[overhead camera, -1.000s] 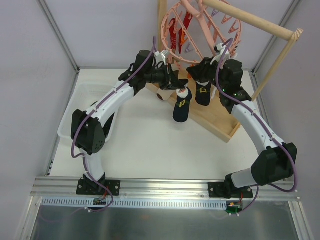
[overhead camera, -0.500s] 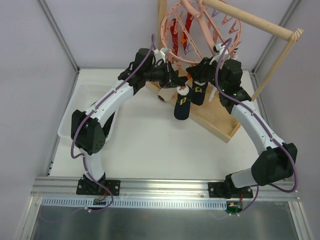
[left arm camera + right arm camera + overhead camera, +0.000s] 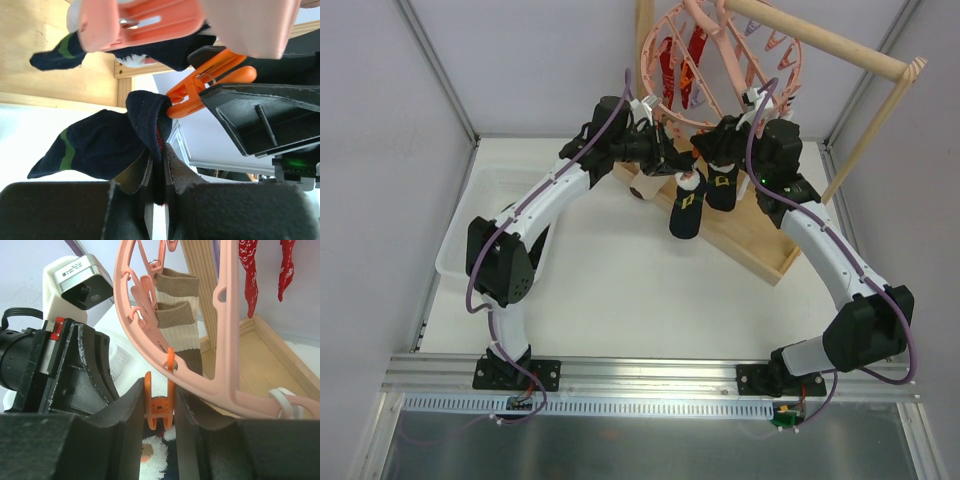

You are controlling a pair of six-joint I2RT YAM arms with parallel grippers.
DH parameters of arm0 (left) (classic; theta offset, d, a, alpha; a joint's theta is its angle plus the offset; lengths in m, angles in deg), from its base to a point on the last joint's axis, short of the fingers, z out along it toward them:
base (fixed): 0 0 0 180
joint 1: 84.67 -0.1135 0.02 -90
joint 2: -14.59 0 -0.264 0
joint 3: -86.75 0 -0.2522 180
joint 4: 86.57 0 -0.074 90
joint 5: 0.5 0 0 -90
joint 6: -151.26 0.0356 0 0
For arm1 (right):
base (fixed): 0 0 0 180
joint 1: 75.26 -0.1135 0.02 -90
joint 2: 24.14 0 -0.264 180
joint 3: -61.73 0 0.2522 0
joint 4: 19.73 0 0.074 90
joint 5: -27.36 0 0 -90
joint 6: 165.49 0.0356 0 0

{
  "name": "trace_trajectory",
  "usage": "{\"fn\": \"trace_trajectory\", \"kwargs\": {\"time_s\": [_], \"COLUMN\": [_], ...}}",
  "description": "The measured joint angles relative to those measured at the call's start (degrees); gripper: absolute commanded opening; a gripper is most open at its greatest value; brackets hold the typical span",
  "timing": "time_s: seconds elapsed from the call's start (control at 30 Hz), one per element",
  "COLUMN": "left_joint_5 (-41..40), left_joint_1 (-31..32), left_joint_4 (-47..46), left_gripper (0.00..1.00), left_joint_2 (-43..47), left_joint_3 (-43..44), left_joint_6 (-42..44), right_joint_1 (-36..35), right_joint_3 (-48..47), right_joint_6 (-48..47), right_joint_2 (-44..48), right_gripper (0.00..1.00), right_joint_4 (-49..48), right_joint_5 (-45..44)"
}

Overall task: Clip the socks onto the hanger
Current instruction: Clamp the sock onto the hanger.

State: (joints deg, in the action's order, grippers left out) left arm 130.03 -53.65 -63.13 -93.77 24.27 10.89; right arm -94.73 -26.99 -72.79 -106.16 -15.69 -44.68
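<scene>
The left gripper point(image 3: 159, 161) is seen clamped on the folded cuff of a dark sock point(image 3: 95, 145). The sock's long axis trails away from the fingers, and in the top view it hangs down below the hanger point(image 3: 200, 372). Just past the pinched fold, on the side away from the left gripper, the mouth of an orange clip point(image 3: 210, 82) is met. Fold and clip tips are touching, though whether fabric lies inside the mouth cannot be told. The clip's handles are squeezed between the fingers of the right gripper point(image 3: 160, 407), so each arm is at its own thing and the gap to be closed is judged slight. A second dark sock point(image 3: 160, 50) is shown held by a pink clip point(image 3: 142, 20). The cuff-to-clip contact is given only by the left wrist view — in the right wrist view the clip is seen hanging from the ring, the sock mostly hidden below.
</scene>
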Motion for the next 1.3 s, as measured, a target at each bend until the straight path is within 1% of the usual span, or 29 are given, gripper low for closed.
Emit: {"fn": "trace_trajectory", "kwargs": {"time_s": [0.13, 0.33, 0.67, 1.0, 1.3], "left_joint_5": [0.0, 1.0, 2.5, 2.6, 3.4], "left_joint_1": [0.0, 0.0, 0.0, 0.0, 0.0], "left_joint_4": [0.0, -0.8, -1.8, -2.8, -5.4], "left_gripper": [0.00, 0.00, 0.00, 0.00, 0.00], "left_joint_2": [-0.3, -0.4, -0.4, -0.4, -0.4], "left_joint_3": [0.3, 2.9, 3.0, 1.6, 1.5], "left_joint_6": [-0.3, -1.4, -2.4, -3.2, -5.2], "right_joint_1": [-0.1, -0.5, -1.1, -1.2, -1.4], "right_joint_3": [0.0, 0.0, 0.0, -1.4, -1.6], "right_joint_6": [0.0, -0.1, -0.8, 3.9, 5.9], "right_joint_2": [0.0, 0.0, 0.0, 0.0, 0.2], "right_gripper": [0.01, 0.01, 0.01, 0.01, 0.01], "right_joint_4": [-0.1, -0.3, -0.3, 3.2, 3.8], "right_joint_5": [-0.2, -0.7, -2.5, -6.7, -7.0]}}
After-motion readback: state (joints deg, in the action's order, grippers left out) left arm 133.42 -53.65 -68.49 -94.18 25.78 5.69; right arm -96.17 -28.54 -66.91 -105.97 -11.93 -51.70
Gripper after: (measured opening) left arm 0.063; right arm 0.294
